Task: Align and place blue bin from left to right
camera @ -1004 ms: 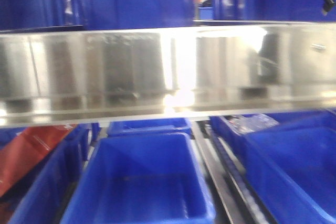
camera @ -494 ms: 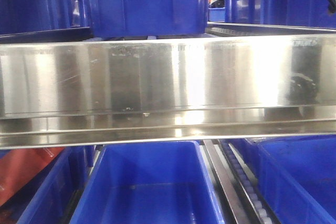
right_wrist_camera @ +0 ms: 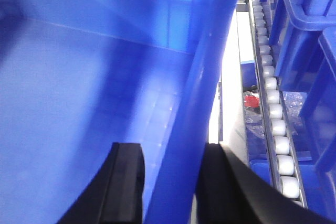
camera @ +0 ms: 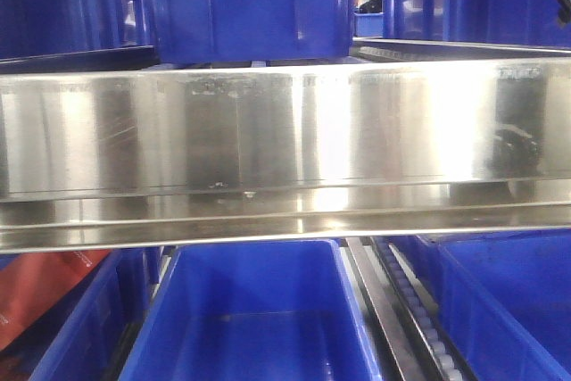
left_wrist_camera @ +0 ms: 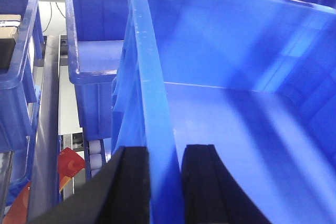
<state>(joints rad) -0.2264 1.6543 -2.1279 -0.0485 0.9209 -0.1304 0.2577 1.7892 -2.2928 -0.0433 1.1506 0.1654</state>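
Note:
The blue bin (left_wrist_camera: 236,103) fills the left wrist view, and my left gripper (left_wrist_camera: 165,182) is shut on its left wall, one black finger (left_wrist_camera: 131,187) outside and one inside. In the right wrist view the same blue bin (right_wrist_camera: 79,77) is held by my right gripper (right_wrist_camera: 173,187), shut on the right wall's rim, with one finger (right_wrist_camera: 126,187) inside. From the front, an empty blue bin (camera: 254,310) sits at lower centre under the steel beam. Neither gripper shows in that view.
A wide steel shelf beam (camera: 285,149) crosses the front view, with more blue bins (camera: 241,6) above it. A roller track (right_wrist_camera: 273,103) runs right of the held bin. Another blue bin (left_wrist_camera: 97,51) and a red packet (left_wrist_camera: 71,163) lie to its left.
The front view shifted and sharpened in the first half second, and the steel beam now sits lower and fills more of the frame. Since then almost nothing has moved.

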